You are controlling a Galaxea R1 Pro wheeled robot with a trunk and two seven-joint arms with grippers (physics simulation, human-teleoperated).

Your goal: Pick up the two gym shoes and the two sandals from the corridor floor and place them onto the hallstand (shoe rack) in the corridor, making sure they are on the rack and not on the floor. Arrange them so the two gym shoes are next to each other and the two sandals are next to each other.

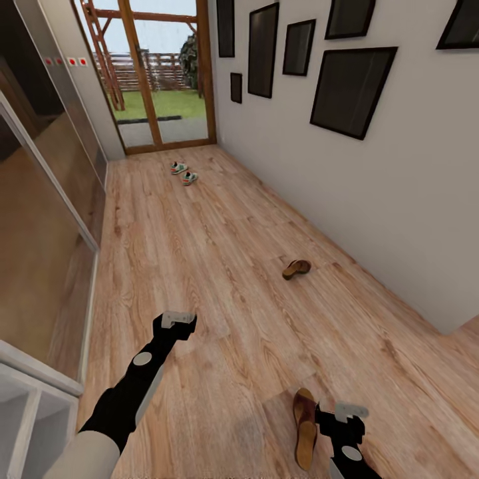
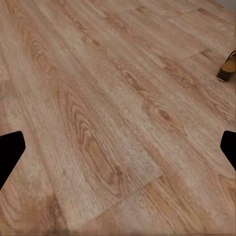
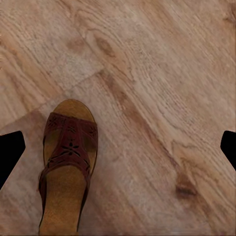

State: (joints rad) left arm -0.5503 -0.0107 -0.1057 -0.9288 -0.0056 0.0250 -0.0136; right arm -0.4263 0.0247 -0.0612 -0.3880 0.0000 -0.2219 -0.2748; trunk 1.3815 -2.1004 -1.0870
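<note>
Your right gripper (image 1: 341, 420) hovers just beside the near sandal (image 1: 305, 426) on the corridor floor (image 1: 219, 266), fingers (image 3: 11, 152) spread wide and empty. Your left gripper (image 1: 175, 324) hangs over bare planks, fingers wide too. The second sandal (image 1: 296, 269) lies farther ahead near the wall, and the gym shoes (image 1: 183, 172) sit together by the glass door (image 1: 159, 73).
</note>
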